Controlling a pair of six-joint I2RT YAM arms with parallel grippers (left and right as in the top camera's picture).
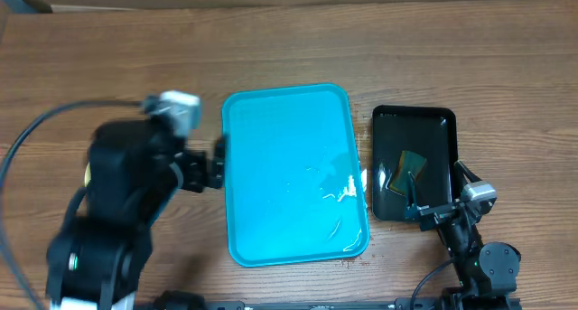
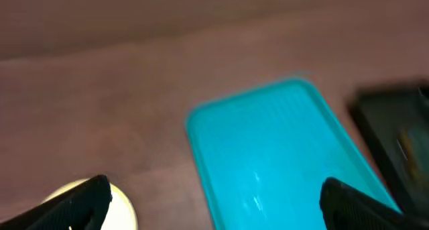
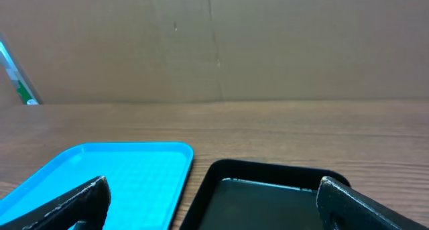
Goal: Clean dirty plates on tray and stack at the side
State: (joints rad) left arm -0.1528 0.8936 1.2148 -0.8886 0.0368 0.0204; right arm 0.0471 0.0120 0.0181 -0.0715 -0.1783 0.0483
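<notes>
Where the plates lie: off the tray (image 1: 293, 174), at the left of the surface (image 1: 289, 39). From above you see only a pale yellow sliver of the plates (image 1: 88, 174) under the left arm (image 1: 117, 192). The blurred left wrist view shows a pale round edge (image 2: 124, 210). How many are piled there cannot be told.
Tray: bare of plates, with shiny, wet-looking streaks toward its right rim.
Left hand: the left hand (image 1: 209, 165) is spread wide, holds nothing, and moves high above the table.
Right hand: the right hand (image 1: 424, 212) is spread wide and empty, well above the table at the near end of the black tray (image 1: 442, 120).
Sponge: the sponge (image 1: 411, 170) lies inside the black tray.
Risk, plates: the left arm covers them, so a low swing could clip the pile and push it askew.
Risk, tray: a low sideways move of the left hand could catch the rim and slide the tray.
Risk, black tray: a low pull of the right hand could drag it.
Risk, count: you could judge the job done without seeing every plate.
</notes>
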